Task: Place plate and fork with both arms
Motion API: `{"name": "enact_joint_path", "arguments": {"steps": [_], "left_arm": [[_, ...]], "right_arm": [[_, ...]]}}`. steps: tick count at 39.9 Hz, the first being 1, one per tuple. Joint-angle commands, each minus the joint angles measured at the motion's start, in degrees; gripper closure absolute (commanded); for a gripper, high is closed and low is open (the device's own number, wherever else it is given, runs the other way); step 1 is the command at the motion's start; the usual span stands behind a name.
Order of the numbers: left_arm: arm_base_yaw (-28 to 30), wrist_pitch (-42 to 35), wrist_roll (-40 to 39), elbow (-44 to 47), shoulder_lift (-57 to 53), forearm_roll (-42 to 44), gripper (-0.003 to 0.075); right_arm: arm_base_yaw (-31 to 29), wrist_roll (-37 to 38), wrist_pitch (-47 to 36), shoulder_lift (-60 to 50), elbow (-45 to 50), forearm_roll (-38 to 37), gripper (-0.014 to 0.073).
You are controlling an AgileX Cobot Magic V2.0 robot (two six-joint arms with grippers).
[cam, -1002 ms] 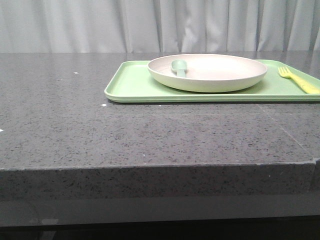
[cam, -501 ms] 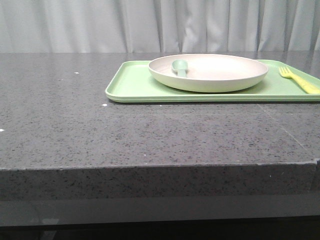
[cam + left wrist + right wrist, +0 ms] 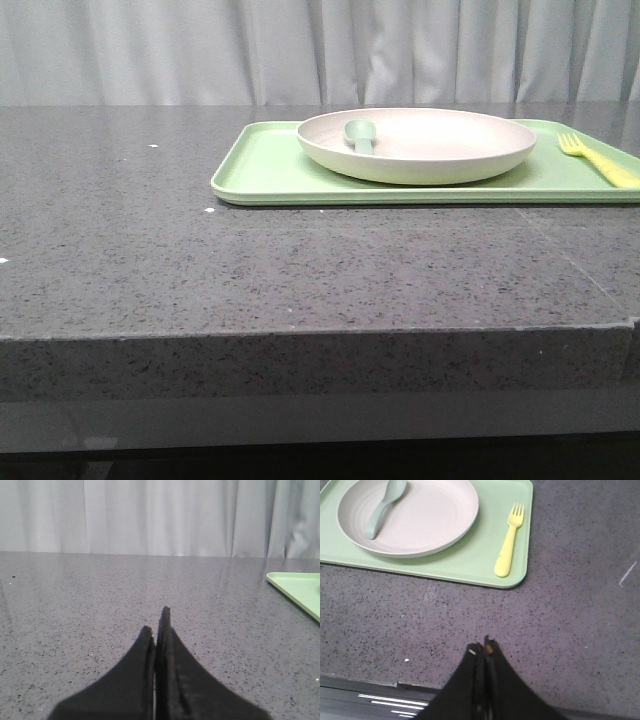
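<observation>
The round cream plate (image 3: 416, 145) sat upper right on the flat light-green tray (image 3: 270, 175), a pale green spoon (image 3: 358, 134) inside. The yellow plastic fork (image 3: 598, 160) ran off frame. Left gripper (image 3: 156, 625) and right gripper (image 3: 482, 650) were clenched, empty.

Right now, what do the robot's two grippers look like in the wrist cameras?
Only the fingers show. The left gripper has two matte black fingers, broad at the base and tapering to narrow tips of uneven length. The right gripper has the same black, wedge-shaped fingers, with a small orange-brown speck and a pale fleck near the tips. No cables, labels or arm links are visible in any view.
</observation>
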Motion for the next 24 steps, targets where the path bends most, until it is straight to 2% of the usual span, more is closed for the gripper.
{"name": "enact_joint_path", "arguments": {"steps": [1, 8, 13, 18, 24], "left_arm": [[-0.38, -4.78, -0.52, 0.08, -1.35, -0.15, 0.0738], [-0.38, -4.78, -0.52, 0.08, -1.35, -0.15, 0.0738], [-0.38, -4.78, -0.52, 0.08, -1.35, -0.15, 0.0738], [-0.38, -4.78, -0.52, 0.08, -1.35, -0.15, 0.0738], [-0.38, -4.78, -0.52, 0.08, -1.35, -0.15, 0.0738]], "right_arm": [[0.01, -0.14, -4.13, 0.04, -1.39, -0.55, 0.0661], [0.04, -0.2, -4.39, -0.92, -0.96, -0.72, 0.0661], [-2.49, -0.2, -6.73, -4.7, 2.02, -0.97, 0.0661], [-5.18, -0.34, -14.99, -9.94, 9.76, -0.34, 0.066], [-7.71, -0.34, -28.87, -17.63, 22.7, -0.1, 0.0659]]}}
